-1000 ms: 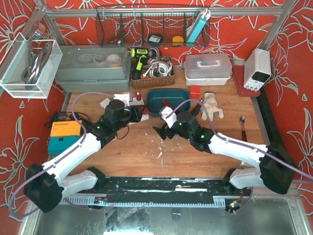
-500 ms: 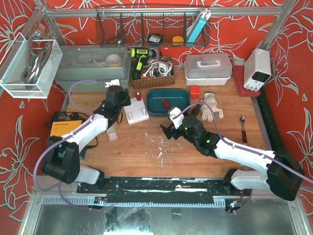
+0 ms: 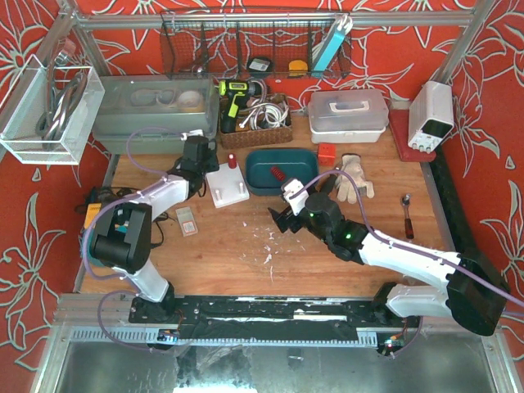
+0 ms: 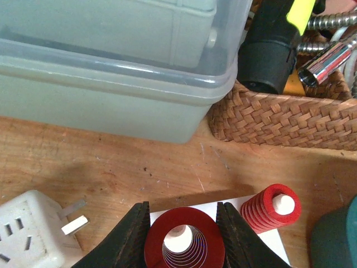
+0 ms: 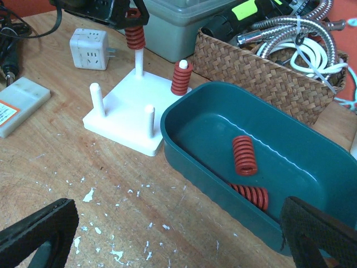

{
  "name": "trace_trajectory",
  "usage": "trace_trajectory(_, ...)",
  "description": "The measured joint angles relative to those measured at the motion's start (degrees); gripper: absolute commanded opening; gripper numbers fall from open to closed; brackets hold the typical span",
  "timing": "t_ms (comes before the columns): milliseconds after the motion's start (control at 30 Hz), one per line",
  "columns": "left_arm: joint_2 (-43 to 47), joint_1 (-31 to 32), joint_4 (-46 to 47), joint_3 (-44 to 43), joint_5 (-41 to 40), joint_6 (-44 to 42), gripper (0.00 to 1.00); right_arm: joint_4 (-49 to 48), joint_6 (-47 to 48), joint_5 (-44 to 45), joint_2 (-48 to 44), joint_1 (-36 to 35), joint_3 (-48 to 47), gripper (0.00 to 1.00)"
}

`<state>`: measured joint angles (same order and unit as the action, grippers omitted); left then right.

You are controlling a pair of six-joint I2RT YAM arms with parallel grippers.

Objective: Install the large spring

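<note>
Jaws of the left gripper (image 4: 183, 223) clench the large spring (image 5: 133, 37) on the tip of a peg (image 5: 138, 62) of the white base (image 5: 125, 114). Right gripper (image 5: 175, 234) hangs released near the teal tray (image 5: 192, 159). Card (image 5: 17, 103) print: illegible.

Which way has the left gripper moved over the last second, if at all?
Yes: the left gripper has moved toward the back, ending close to the grey bin.

Large spring (image 4: 184, 219) lower rim cut off at frame bottom.
</note>
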<state>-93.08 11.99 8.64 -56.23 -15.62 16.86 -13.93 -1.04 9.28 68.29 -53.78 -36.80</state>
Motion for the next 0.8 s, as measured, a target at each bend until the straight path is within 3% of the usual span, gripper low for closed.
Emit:
trace_trajectory(200, -3.52, -0.57, 0.57, -1.62, 0.9, -0.81, 0.0, -0.17, 0.04, -0.02, 0.22, 0.0, 0.0, 0.99)
trace_trajectory(500, -9.05, -1.44, 0.46, -4.52, 2.4, -1.25, 0.13, -0.24, 0.17, -0.04, 1.73, 0.0, -0.02, 0.99)
trace_trajectory(667, -11.13, -1.49, -0.57, -5.7, 2.95, -1.22, 0.32, -0.22, 0.26, -0.04, 2.95, 0.0, -0.02, 0.99)
trace_trajectory(800, -11.17, -1.51, -1.14, -5.73, 3.26, -0.92, 0.54, -0.22, 0.26, -0.04, 3.41, 0.0, -0.02, 0.99)
